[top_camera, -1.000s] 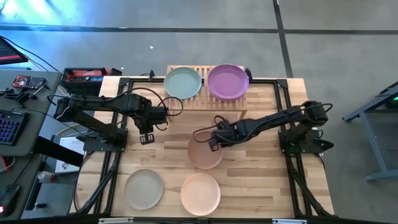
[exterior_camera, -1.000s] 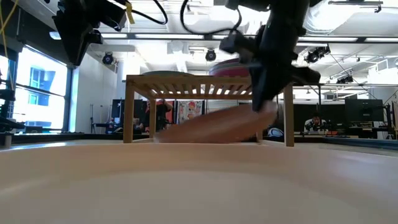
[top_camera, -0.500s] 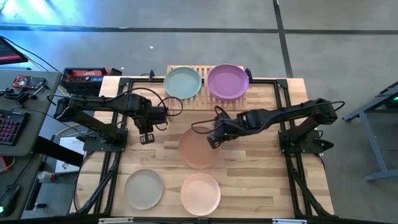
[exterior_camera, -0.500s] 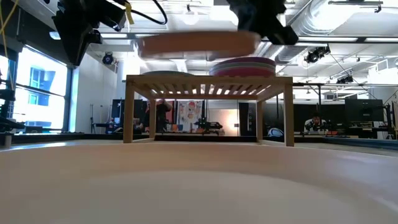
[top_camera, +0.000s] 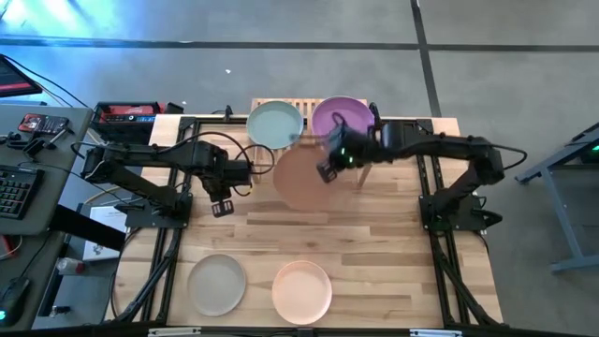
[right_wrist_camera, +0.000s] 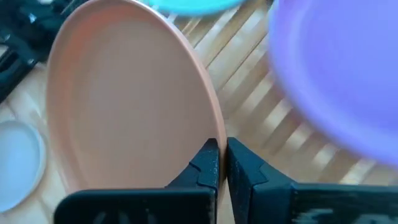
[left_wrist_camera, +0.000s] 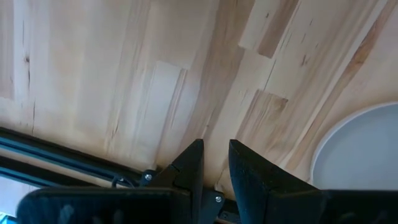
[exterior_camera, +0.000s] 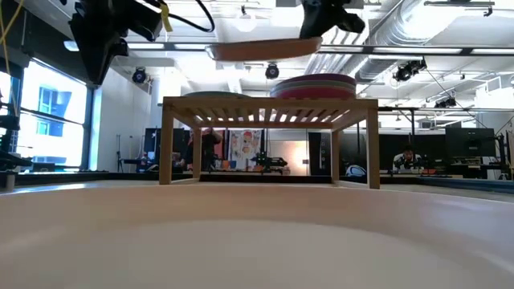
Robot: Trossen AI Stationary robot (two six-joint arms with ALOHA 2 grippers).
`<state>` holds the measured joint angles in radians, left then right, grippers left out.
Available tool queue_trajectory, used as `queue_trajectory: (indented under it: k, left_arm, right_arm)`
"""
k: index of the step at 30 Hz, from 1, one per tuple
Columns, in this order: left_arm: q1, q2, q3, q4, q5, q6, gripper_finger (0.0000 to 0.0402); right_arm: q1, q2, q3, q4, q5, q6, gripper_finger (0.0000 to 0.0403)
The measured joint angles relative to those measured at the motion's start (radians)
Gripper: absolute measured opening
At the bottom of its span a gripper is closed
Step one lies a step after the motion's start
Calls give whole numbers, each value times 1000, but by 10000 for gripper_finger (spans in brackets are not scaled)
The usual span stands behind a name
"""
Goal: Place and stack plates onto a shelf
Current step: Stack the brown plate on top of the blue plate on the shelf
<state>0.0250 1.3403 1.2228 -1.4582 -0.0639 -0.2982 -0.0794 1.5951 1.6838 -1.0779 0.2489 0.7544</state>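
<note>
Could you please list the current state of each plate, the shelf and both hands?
Brown plate: lifted, held by its rim.
Purple plate: top of a stack on the shelf.
Green plate: on the shelf.
Grey-beige plate: on the table.
Peach plate: on the table.
Shelf: standing, two plate piles.
Right hand: shut on brown plate.
Left hand: empty, waiting above the table.

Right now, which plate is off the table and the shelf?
The brown plate, held by its rim in the right pincer above the shelf; the others lie flat.
</note>
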Motion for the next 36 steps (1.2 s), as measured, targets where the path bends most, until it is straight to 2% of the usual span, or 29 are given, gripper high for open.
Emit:
queue_trajectory:
  k: [10,19,29,36]
  left_arm:
    - [0,0,0,39,0,-54,65]
    - [1,0,0,162,0,-118,65]
    - [1,0,0,210,-7,-103,65]
    - [1,0,0,211,-30,-48,65]
  right_arm:
    - [-243,0,119,-1,-60,-254,0]
    - [-420,1,115,153,-133,-291,0]
    - [-446,60,115,480,-154,-216,0]
    - [-413,136,115,575,-149,-152,0]
